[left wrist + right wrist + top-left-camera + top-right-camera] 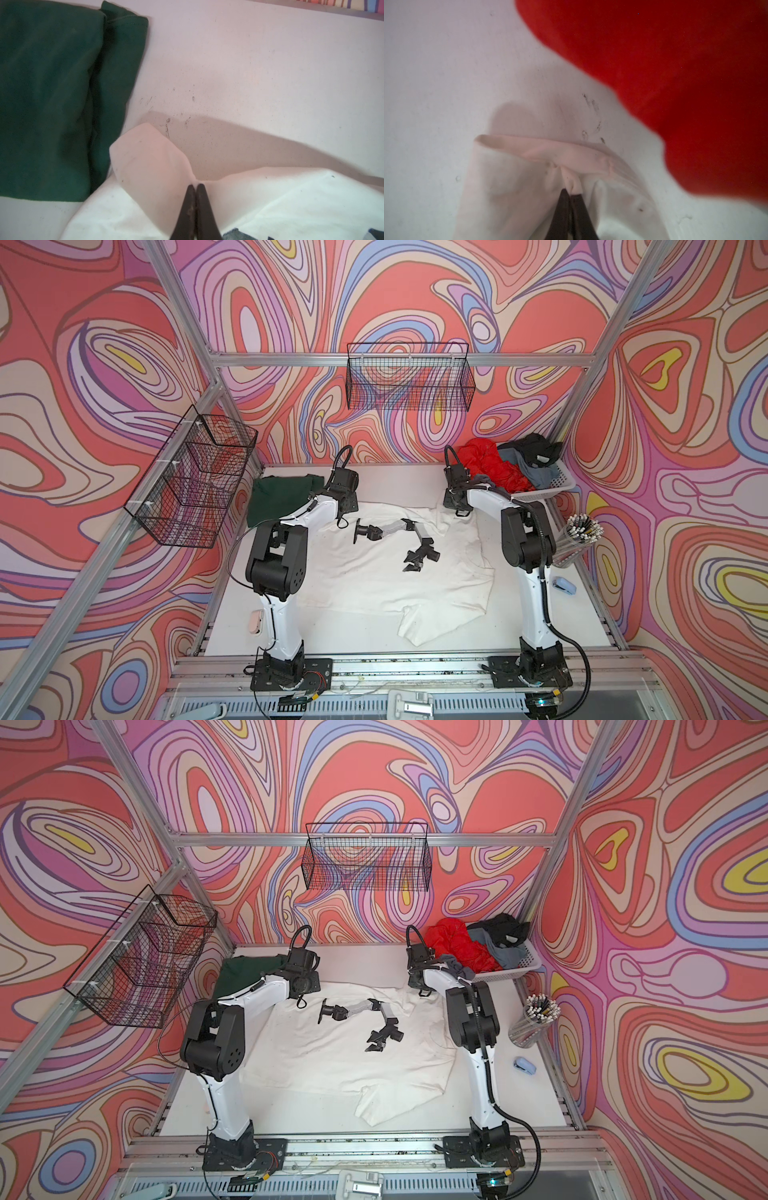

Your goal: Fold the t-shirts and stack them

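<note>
Spread mid-table, the white cotton t-shirt with black print [374, 572] is pinched at its 12 o'clock edge by the closed left gripper [195, 186] and right gripper [570, 191]. Thin bites may slip on lifting; the crumpled red t-shirt [664, 72] at 2 o'clock could snag

**A robot test booth in a lab**

Aluminium frame bars [291, 359] hold walls [83, 364] printed with swirling colours. Two robot arms [277, 556] are bolted to a rail [415, 668] fronting a white table [332, 635]. Wire baskets [409, 381] hang above.
</note>
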